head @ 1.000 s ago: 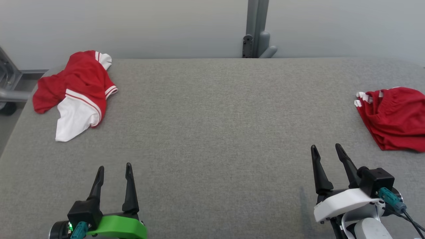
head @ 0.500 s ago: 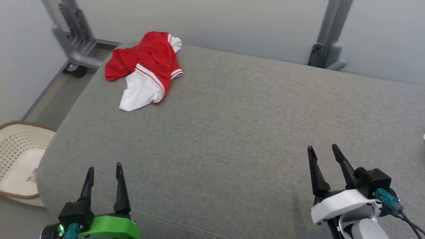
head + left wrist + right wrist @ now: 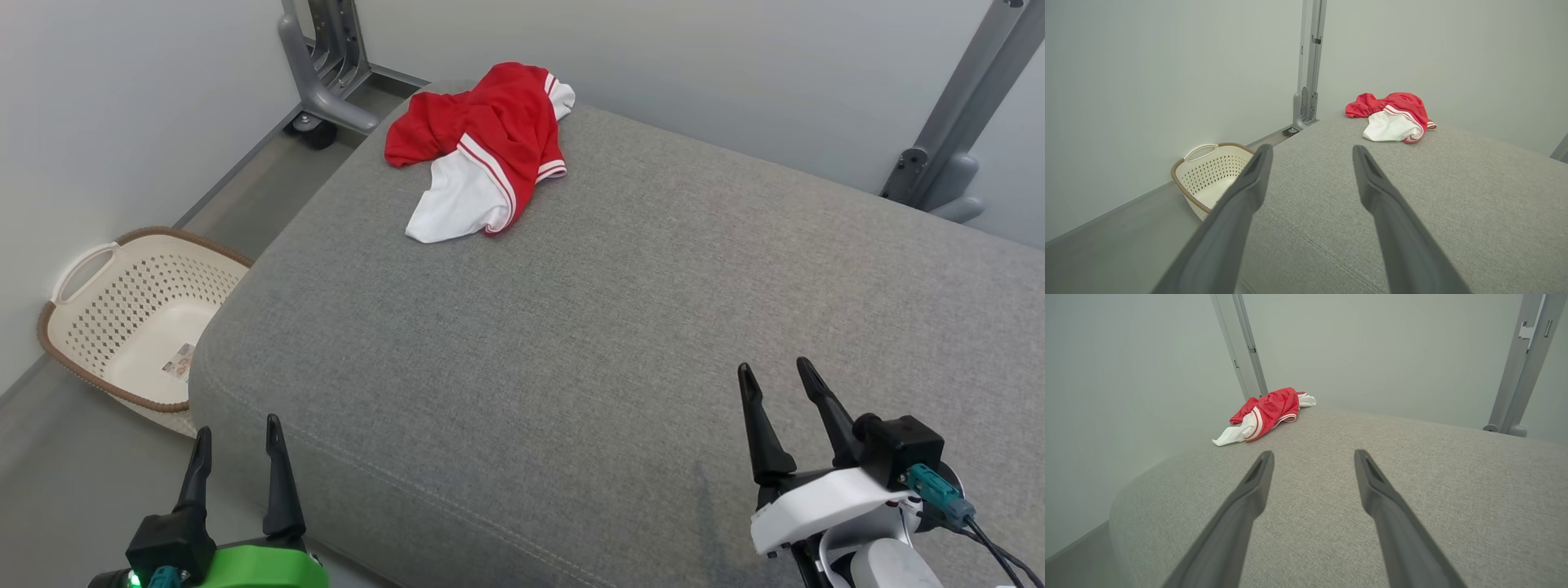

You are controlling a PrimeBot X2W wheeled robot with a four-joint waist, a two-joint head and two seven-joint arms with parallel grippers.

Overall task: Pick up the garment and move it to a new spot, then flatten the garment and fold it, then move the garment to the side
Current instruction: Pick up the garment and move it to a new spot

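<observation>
In the head view the bottom edge cut off the left gripper (image 3: pixel 237 425) at seven o'clock and the right gripper (image 3: pixel 774 364) at five o'clock, where its cable (image 3: pixel 992 547) left the frame. The grey padded surface (image 3: pixel 571 343) ran past the edges from three to six o'clock. Its rounded corner hid the near end of the basket (image 3: pixel 122 302) at eight o'clock; the label (image 3: pixel 180 360) inside was too small to read. The garment (image 3: pixel 490 139) at twelve o'clock lay bunched, folds hiding its cut. The top edge clipped the wheeled frame (image 3: pixel 322 73) at eleven and the post (image 3: pixel 951 122) at one o'clock.
</observation>
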